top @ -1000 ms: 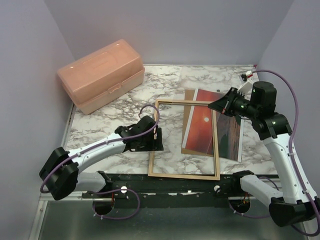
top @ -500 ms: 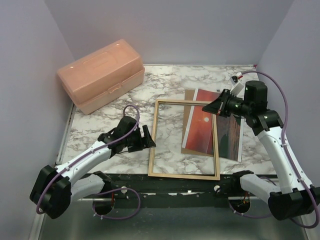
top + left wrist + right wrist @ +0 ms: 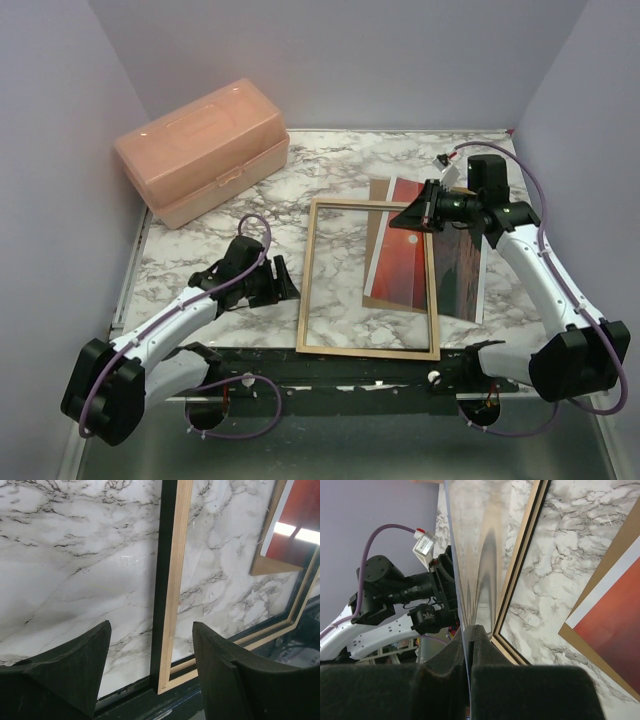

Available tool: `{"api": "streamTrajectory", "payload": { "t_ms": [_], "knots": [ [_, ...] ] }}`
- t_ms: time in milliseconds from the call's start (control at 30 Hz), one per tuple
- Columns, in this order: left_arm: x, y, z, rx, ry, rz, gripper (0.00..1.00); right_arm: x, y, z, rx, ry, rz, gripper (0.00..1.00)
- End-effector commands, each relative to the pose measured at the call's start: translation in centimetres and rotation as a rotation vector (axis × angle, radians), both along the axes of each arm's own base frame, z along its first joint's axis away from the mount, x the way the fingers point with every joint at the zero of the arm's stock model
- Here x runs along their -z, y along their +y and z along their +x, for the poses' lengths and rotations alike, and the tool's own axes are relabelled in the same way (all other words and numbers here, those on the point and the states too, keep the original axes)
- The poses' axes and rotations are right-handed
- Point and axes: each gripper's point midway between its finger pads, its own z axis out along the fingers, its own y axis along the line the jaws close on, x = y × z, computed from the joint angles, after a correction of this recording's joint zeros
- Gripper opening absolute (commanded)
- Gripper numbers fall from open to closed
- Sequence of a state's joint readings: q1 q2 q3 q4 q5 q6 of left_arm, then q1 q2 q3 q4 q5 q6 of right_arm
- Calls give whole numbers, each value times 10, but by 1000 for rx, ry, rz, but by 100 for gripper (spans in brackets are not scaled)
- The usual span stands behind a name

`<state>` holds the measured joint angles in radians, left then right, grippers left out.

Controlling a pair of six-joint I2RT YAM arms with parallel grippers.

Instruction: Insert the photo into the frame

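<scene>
The frame [image 3: 305, 290] lies tan wood side up on the marble table. Its right rail crosses the photo [image 3: 400, 258], a red sunset print resting on a brown board [image 3: 379, 191]. My left gripper [image 3: 284, 284] is open just left of the frame's left rail. In the left wrist view that rail [image 3: 172, 580] and its near corner show between the fingers [image 3: 75, 670], untouched, with the photo [image 3: 300, 510] at the far right. My right gripper [image 3: 406, 216] hangs by the frame's far right corner. The right wrist view shows it [image 3: 470, 630] shut on a thin glossy clear sheet [image 3: 455, 555] seen edge-on, beside the frame [image 3: 520, 580] and photo [image 3: 615, 625].
A closed pink plastic box [image 3: 200, 150] stands at the back left of the table. Grey walls close in both sides and the back. A dark strip [image 3: 360, 365] runs along the near table edge, just below the frame's bottom rail.
My left gripper has drawn back leftward off the frame's left rail and narrowed slightly. My right gripper has swung left toward the frame's far right corner, still pinching the sheet.
</scene>
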<state>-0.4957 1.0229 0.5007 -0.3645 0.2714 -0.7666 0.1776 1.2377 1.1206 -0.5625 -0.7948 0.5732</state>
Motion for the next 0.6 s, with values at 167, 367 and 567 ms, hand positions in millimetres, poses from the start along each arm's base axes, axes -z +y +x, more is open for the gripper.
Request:
{"api": "streamTrajectory", "payload": {
  "t_ms": [167, 367, 567],
  "knots": [
    [5, -1, 9, 61, -1, 50, 60, -16, 4, -1, -51, -16, 15, 0],
    [7, -7, 16, 72, 10, 44, 57, -11, 1, -4, -52, 21, -6, 0],
    [13, -17, 20, 101, 36, 31, 53, 2, -7, -8, -48, 70, -62, 0]
  ]
}}
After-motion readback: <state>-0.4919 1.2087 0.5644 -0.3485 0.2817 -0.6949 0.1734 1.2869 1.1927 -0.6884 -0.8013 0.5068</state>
